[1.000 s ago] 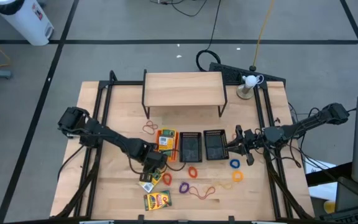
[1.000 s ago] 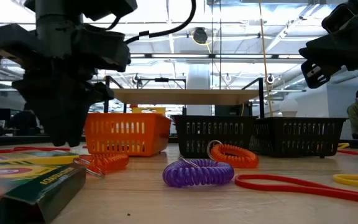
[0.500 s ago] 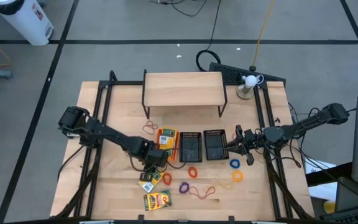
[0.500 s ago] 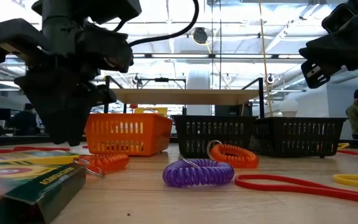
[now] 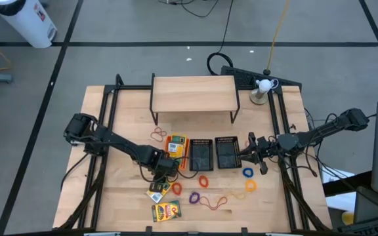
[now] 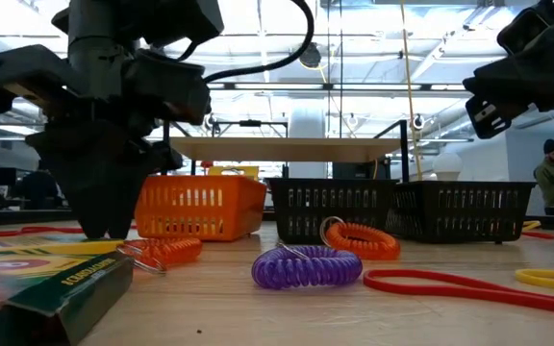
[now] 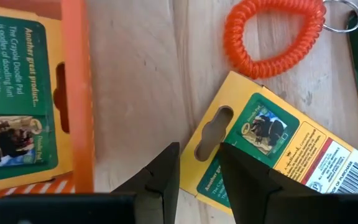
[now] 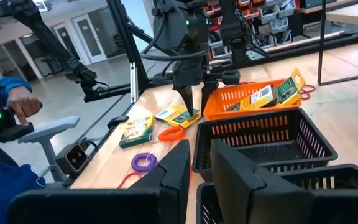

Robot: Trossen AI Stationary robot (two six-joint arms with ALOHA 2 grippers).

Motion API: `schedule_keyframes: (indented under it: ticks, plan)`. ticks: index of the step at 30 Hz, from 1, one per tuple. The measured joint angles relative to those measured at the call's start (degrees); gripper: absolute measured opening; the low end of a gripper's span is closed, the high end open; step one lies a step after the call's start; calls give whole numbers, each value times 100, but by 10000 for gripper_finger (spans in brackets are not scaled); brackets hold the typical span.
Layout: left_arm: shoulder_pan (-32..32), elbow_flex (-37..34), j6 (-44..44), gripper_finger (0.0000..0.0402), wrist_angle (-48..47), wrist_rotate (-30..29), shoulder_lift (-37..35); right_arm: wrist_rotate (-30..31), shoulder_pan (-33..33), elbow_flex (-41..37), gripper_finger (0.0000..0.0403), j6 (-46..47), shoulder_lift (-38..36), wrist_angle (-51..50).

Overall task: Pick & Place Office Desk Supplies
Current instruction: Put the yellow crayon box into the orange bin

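Note:
A yellow-and-green crayon box (image 7: 278, 149) lies flat on the table next to the orange tray (image 7: 76, 93), which holds more crayon boxes (image 7: 11, 93). My left gripper (image 7: 199, 168) points down over this box's hang-tab end, a little open, with one finger over the box and one over bare wood. It stands low over the table in the low view (image 6: 104, 231). An orange coil loop (image 7: 272, 31) lies beyond the box. My right gripper (image 5: 250, 149) hovers, a little open and empty, beside the two black mesh trays (image 5: 201, 154) (image 5: 226, 152). My left gripper comes from above at the crayon box's hang-tab end (image 7: 213, 134), its fingers on either side of that edge. The box lies flat on the table. I cannot tell whether the fingertips touch it.
A second crayon box (image 5: 166, 210) lies near the front edge. Purple (image 5: 193, 196), orange (image 5: 204, 180), blue (image 5: 247, 173) and yellow (image 5: 251, 186) loops and a red band (image 5: 212, 203) lie in front of the trays. The wooden riser (image 5: 193, 94) stands at the back.
My left gripper has gone down toward the crayox box by the orange tray, and a little toward the table's near edge, staying pointed down. The right arm has kept still.

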Motion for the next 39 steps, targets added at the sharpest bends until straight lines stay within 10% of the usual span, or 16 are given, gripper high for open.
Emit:
schedule_keyframes:
  ticks: [17, 39]
  plan:
    - [-11, -11, -60, 113, -6, 1018, 7, 4, 0, 0, 59, 149, 90, 2]
    - [-253, -13, -1312, 113, -538, 212, -1101, 9, 0, 0, 59, 133, 96, 46]
